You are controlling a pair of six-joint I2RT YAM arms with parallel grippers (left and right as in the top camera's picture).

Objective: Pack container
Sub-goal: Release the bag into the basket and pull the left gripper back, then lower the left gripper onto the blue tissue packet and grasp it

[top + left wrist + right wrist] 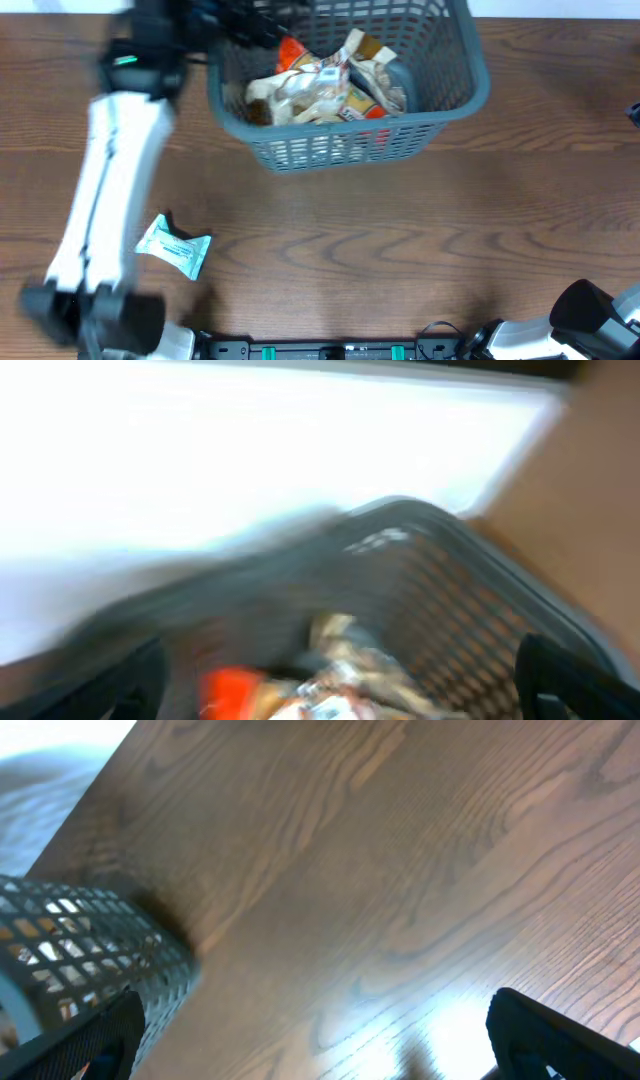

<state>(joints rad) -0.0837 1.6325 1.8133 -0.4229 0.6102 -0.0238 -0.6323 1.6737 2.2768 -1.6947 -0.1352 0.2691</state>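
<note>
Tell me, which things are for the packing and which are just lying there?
For the job: container, packets inside it, loose teal packet (probably next), left tool.
Just there: wooden table, right tool.

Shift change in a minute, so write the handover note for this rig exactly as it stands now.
Left gripper: open and empty, over the far left corner of the container. Its view is blurred.
Right gripper: open and empty, above the table, with the container's corner at the left edge of its view.
Done: several packets lie piled inside the container.
Left: one pale packet lies on the table outside the container, on the left side. It probably goes in next.
</note>
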